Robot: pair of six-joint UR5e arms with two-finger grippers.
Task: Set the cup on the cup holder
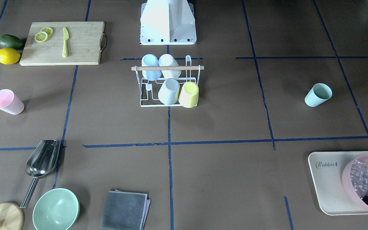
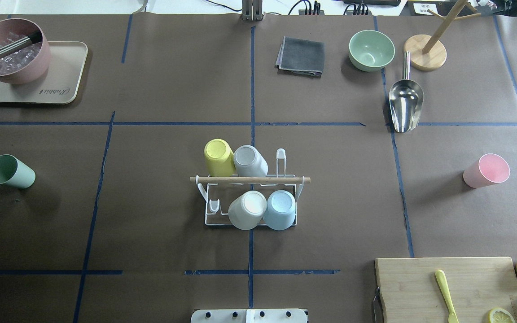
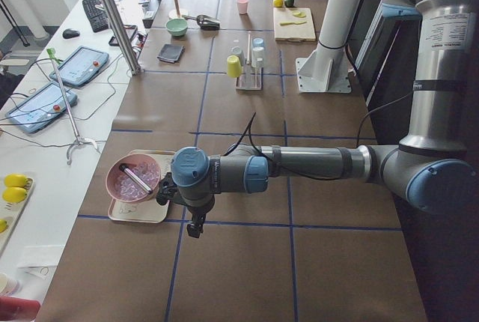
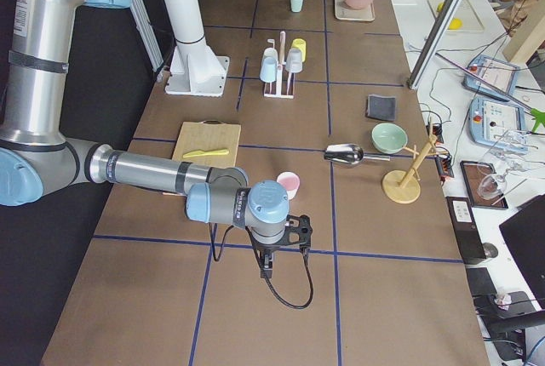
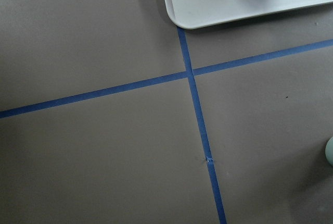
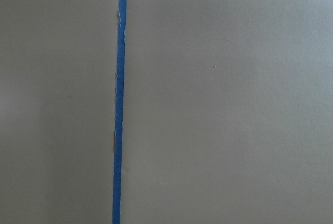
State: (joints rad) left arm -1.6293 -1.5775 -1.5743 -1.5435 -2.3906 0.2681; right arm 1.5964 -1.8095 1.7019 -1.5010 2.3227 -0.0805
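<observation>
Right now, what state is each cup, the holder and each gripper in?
cup holder: four cups on, two prongs free
yellow cup: inverted
grey cup: inverted
white cup: inverted
blue cup: inverted
green cup: upright on table
pink cup: upright on table
left gripper: open, empty
right gripper: open, empty

Pink cup (image 2: 487, 171), green cup (image 2: 10, 172); central cup holder (image 2: 285, 180)

I see the tray (image 3: 142, 215), bowl (image 3: 135, 180) on it, just beside my left gripper (image 3: 196, 225), a loose cup (image 2: 10, 171) near it, the cup holder (image 2: 249, 180) well beyond at table centre, and a second cup (image 4: 288, 182) just past my right gripper (image 4: 264, 265).
</observation>
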